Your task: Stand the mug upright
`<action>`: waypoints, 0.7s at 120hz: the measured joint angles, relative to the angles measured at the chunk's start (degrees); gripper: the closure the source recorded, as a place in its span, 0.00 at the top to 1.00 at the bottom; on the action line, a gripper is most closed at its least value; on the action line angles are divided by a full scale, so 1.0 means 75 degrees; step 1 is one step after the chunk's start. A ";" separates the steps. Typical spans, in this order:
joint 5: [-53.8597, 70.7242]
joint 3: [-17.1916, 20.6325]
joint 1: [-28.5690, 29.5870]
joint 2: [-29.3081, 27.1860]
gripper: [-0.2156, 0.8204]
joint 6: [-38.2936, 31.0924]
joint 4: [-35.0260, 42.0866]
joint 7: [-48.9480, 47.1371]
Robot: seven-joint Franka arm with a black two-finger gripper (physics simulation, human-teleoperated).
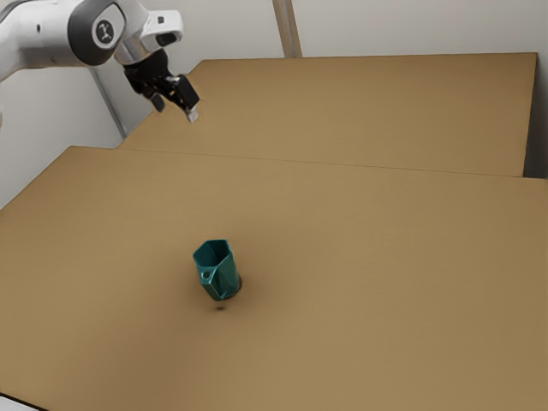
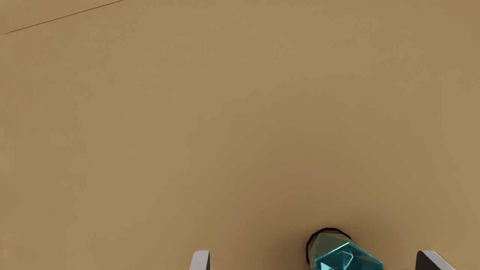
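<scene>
The mug is in the lower part of the exterior view, left of centre, on the brown table. It is a deep teal with a glossy, almost metallic sheen, and its body is cut into flat, angular facets. Its mouth is open and many-sided, facing the upper left of the exterior view, with the inside a darker teal. The body slants down to the lower right of that view, where there is a dark edge. Below the mouth, a small angular part with a dark hole stands out from the side. In the wrist view the mug has bright teal facets with pale highlights, then duller grey-green ones bordered by a black curved edge.

The arm comes in at the upper left of the exterior view. On its white and dark-grey casing is a round badge with a pale mark too small to make out.

The gripper is in the upper left of the exterior view, well apart from the mug. It is spread wide: in the wrist view, its pale fingertips stand far from each other, with the mug seen between them, nearer one than the other and with a gap on either side.
</scene>
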State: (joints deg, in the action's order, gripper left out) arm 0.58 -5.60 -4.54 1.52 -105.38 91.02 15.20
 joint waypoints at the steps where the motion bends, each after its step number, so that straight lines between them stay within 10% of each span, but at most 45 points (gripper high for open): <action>1: 0.0012 0.0003 0.0029 0.0002 0.79 0.0014 -0.0014 0.0006; 84: 0.0123 -0.0174 -0.0059 0.0038 0.79 0.1043 -0.0415 -0.0049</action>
State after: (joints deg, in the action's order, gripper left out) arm 1.50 -6.91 -4.99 1.80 -97.55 87.91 14.83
